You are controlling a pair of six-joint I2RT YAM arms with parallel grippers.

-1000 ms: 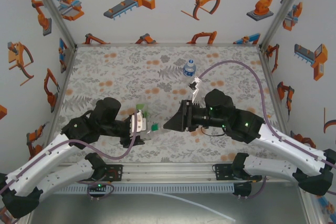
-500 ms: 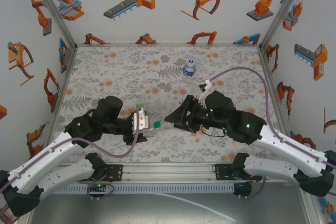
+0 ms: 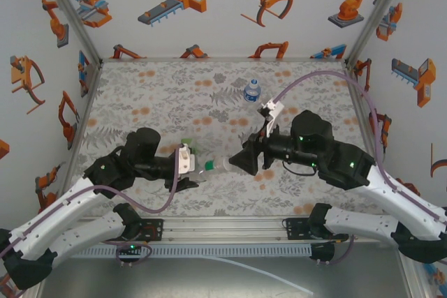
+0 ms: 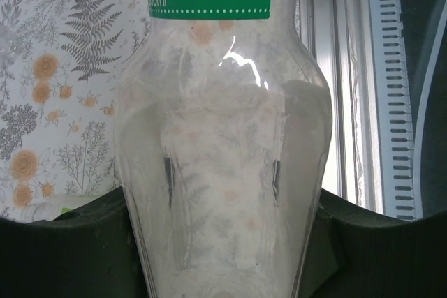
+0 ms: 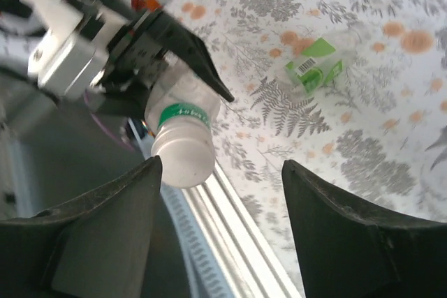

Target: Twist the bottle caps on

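Note:
My left gripper (image 3: 190, 171) is shut on a clear green-labelled bottle (image 4: 222, 172), held level above the table with its neck pointing right. The dark fingers (image 4: 63, 242) press on both of its sides. A white bottle cap (image 5: 183, 158) sits on the neck of this bottle (image 3: 209, 167). My right gripper (image 3: 237, 161) faces the cap with its jaws open. The cap lies close to its left finger (image 5: 105, 228), and the right finger stands well clear. The squat blue-labelled bottle (image 3: 252, 90) stands upright at the back of the table.
Another clear bottle with a green label (image 5: 311, 68) lies on the floral table (image 3: 140, 102), just behind my left gripper (image 3: 187, 146). The aluminium rail (image 3: 223, 232) runs along the near edge. Patterned walls enclose the table on three sides.
My right gripper has opened, let go of the cap end of the held bottle and drawn back a little to the right. The left gripper keeps its hold on the bottle.

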